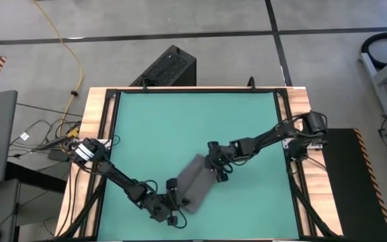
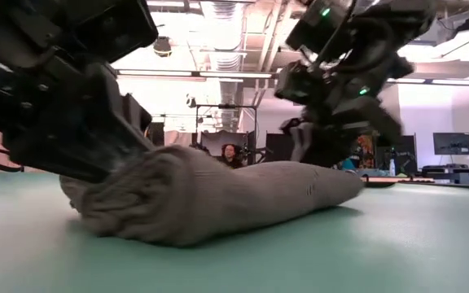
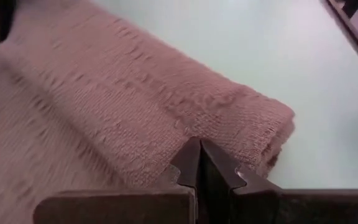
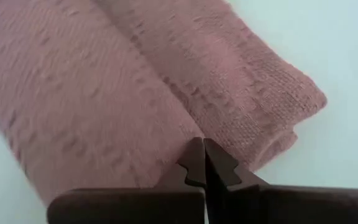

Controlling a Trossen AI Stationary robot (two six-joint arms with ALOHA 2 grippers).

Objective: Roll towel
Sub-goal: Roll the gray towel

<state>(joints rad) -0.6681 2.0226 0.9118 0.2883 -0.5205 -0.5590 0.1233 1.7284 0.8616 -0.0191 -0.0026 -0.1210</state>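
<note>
We see the towel (image 1: 195,185) mostly rolled on the counter (image 1: 180,128), left claw (image 3: 199,163) and right claw (image 4: 202,160) both closed, pressing its ends.

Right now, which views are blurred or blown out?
Low view: ceiling lights glare, left tool close and blurred, towel fairly sharp. Left wrist view: towel smeared far from the tool, mat washed pale. Right wrist view: towel soft on one side. High view: even light, no glare.

arms (image 1: 261,141): dark, jointed | fingers (image 3: 219,171): dark, pointed tips (wedge-like) | status lights: green
</note>
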